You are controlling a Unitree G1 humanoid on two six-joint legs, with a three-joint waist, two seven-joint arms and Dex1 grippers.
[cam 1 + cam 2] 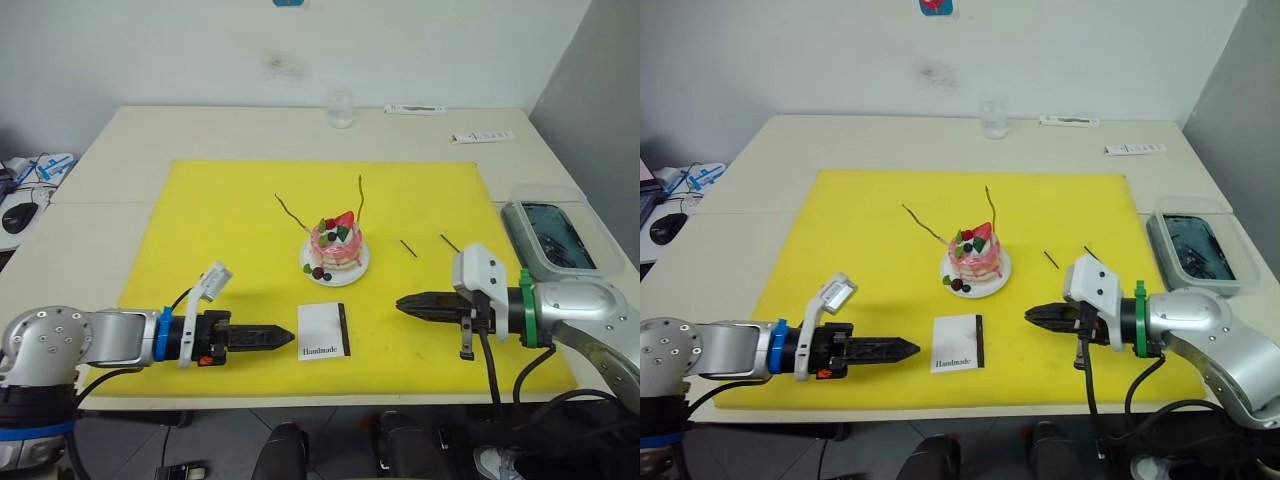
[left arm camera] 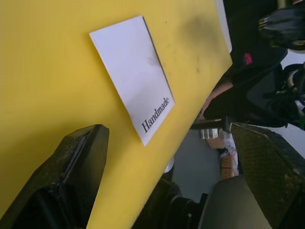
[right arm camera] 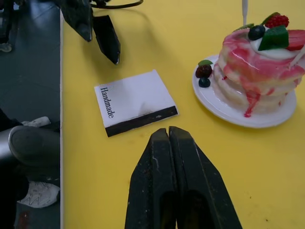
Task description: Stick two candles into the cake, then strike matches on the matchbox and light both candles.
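Both grippers hover low over the yellow mat (image 1: pixel 200 220) on the worktop (image 1: pixel 120 150): left gripper (image 1: pixel 285 334) with jaws released, right gripper (image 1: pixel 402 303) clenched on nothing. Between them lies the matchbox (image 1: pixel 324 331) (label facing up). Behind it sits the cake (image 1: pixel 335 248), both candles (image 1: pixel 360 197) stuck in; two matches (image 1: pixel 408 248) lie right of it.

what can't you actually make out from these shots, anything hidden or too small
- Candles in the cake: too thin in the head views to tell whether the tips are lit.
- Matches: too small to tell which end is the head.
- Matchbox: its striking strip faces away from the camera in the left wrist view.
- Tray contents: only dark shapes show through its lid.
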